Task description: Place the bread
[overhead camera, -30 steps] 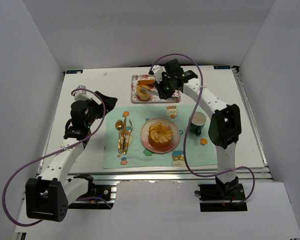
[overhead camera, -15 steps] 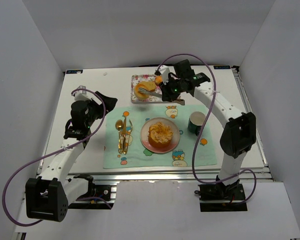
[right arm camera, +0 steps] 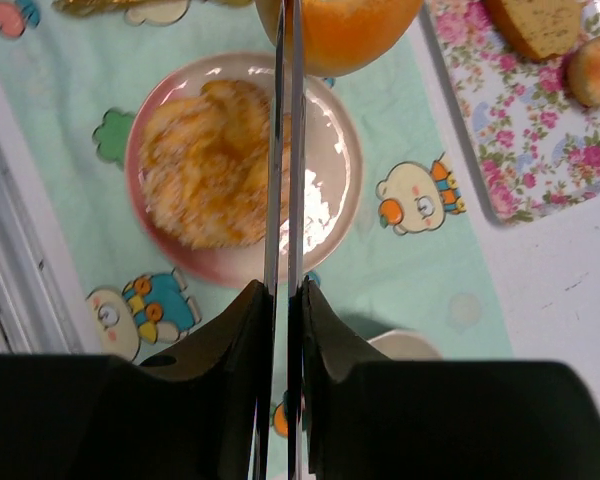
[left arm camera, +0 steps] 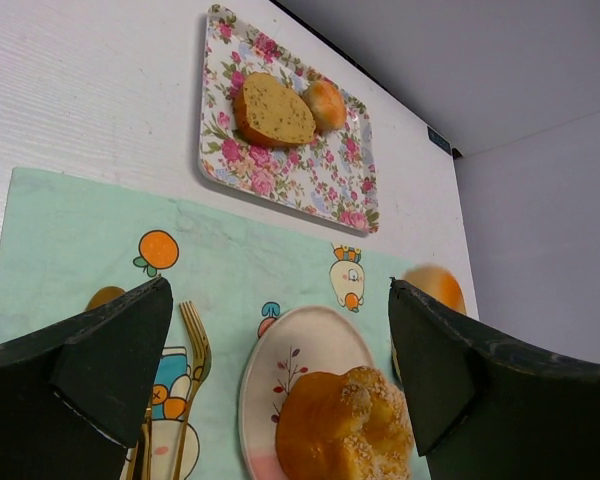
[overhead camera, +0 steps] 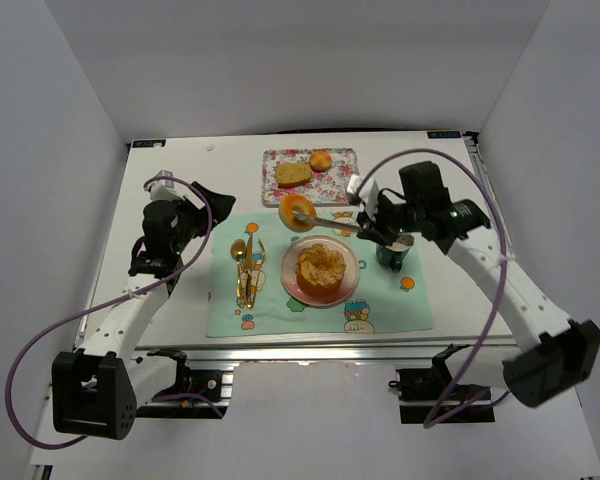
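Note:
My right gripper (overhead camera: 378, 226) is shut on a pair of metal tongs (overhead camera: 332, 222). The tongs pinch a ring-shaped orange bread (overhead camera: 298, 212) and hold it in the air above the mat, just beyond the pink plate (overhead camera: 353, 266). A sugared bun (overhead camera: 321, 266) lies on that plate. In the right wrist view my gripper (right arm camera: 285, 292) clamps the tongs (right arm camera: 283, 150), with the ring bread (right arm camera: 335, 30) at their tips over the plate's far rim (right arm camera: 342, 190). My left gripper (overhead camera: 176, 226) is open and empty at the left; it also shows in the left wrist view (left arm camera: 280, 385).
A floral tray (overhead camera: 340, 186) at the back holds a bread slice (overhead camera: 293, 173) and a small roll (overhead camera: 321, 160). A green cup (overhead camera: 390, 256) stands under my right wrist. A gold fork and spoon (overhead camera: 245, 266) lie on the mint placemat (overhead camera: 280, 320).
My right arm has swung from the floral tray toward the near right. It carried the ring bread in the tongs off the tray to above the mat by the plate. The left arm has not moved.

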You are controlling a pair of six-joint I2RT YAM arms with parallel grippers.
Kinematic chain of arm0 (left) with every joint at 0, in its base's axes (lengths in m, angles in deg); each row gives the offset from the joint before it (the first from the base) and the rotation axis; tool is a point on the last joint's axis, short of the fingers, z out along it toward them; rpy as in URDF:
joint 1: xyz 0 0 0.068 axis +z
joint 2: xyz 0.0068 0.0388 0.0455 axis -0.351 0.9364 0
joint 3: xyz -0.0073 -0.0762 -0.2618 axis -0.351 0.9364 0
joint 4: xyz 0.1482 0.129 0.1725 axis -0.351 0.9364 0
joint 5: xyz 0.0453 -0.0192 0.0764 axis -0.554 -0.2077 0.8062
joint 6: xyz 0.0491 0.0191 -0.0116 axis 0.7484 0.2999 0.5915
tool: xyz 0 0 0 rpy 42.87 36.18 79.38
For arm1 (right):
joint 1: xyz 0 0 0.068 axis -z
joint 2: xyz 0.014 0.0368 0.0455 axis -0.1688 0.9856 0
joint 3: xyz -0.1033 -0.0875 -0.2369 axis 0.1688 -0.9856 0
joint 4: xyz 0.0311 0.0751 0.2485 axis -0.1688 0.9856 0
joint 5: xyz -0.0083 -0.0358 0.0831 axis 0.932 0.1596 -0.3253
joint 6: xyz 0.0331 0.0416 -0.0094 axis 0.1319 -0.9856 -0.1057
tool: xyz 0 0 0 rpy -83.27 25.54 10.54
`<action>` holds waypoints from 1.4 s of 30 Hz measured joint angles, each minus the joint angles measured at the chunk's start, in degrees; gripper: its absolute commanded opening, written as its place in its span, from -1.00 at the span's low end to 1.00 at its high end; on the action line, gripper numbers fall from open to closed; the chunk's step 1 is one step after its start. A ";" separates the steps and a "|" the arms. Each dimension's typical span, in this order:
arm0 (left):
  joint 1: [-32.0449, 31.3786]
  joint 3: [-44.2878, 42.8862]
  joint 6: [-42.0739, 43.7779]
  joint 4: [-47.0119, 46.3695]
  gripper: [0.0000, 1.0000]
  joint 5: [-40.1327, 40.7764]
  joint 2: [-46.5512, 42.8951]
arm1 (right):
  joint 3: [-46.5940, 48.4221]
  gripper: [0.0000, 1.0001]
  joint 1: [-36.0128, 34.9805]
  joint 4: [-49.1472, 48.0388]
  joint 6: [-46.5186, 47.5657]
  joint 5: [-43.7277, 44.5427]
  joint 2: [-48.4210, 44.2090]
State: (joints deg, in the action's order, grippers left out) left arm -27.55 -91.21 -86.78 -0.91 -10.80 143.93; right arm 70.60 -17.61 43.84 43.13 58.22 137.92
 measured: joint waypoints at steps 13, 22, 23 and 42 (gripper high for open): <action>0.00 -0.09 0.20 -0.28 0.94 -1.03 1.20 | -11.82 -1.00 0.33 7.08 9.64 0.85 -12.31; 0.00 -0.09 0.20 -0.44 0.94 -1.62 1.31 | -12.35 -1.00 0.33 9.77 12.57 1.66 -15.74; 0.00 -0.09 0.20 -0.44 0.94 -1.62 1.31 | -12.46 -1.00 0.33 9.97 12.66 1.70 -16.04; 0.00 -0.09 0.17 -0.44 0.95 -1.64 1.31 | -15.32 -0.14 0.33 10.27 13.44 2.34 -17.75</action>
State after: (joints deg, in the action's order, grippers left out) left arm -27.55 -91.29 -86.61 -1.34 -12.44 145.25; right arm 55.28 -17.28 54.11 56.58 60.56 120.17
